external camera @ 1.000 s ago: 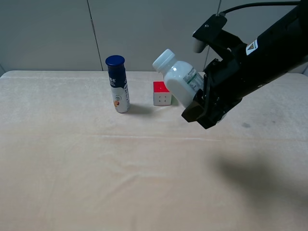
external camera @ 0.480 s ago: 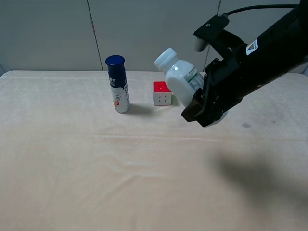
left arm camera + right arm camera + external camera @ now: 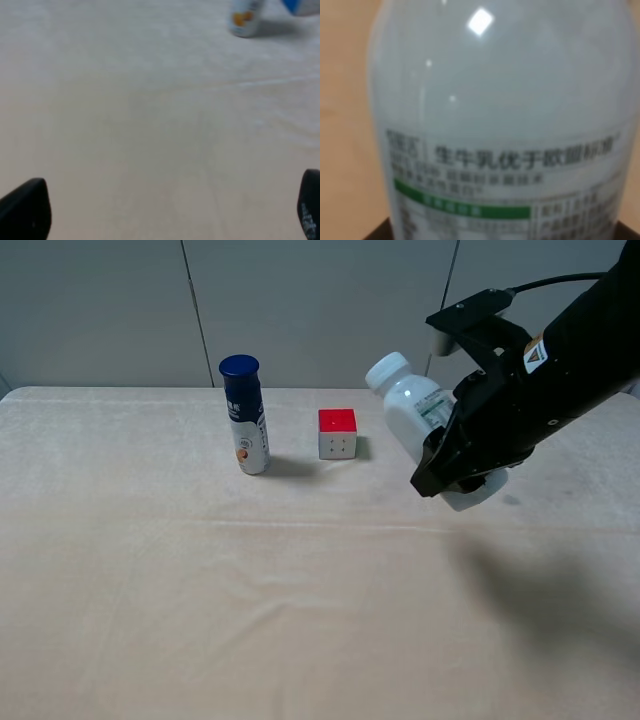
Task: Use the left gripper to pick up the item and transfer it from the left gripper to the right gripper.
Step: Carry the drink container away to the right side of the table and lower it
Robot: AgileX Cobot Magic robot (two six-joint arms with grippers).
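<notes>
One beige cloth worktop (image 3: 200, 590) meets a grey panelled wall (image 3: 300, 300). The right hand (image 3: 452, 465), its black arm cut off at the frame edge, is clamped on the single white pill bottle (image 3: 412, 405), which is tilted in the air above the worktop's right side. The bottle's base is possibly hidden by the fingers. One blue-capped can (image 3: 246, 425) and one red-topped puzzle cube (image 3: 337, 433) stand upright behind. Only two fingertips of the left hand (image 3: 167, 212) show, spread wide apart.

- One white pill bottle (image 3: 412, 405).
- One blue-capped can (image 3: 246, 420), white and blue.
- One puzzle cube (image 3: 337, 433) with a red top.
- Two grippers: the right gripper (image 3: 452, 462) in the high view, and the left gripper (image 3: 167, 210), seen only as two black fingertips in its own wrist view.
- One table (image 3: 200, 590), covered in beige.
</notes>
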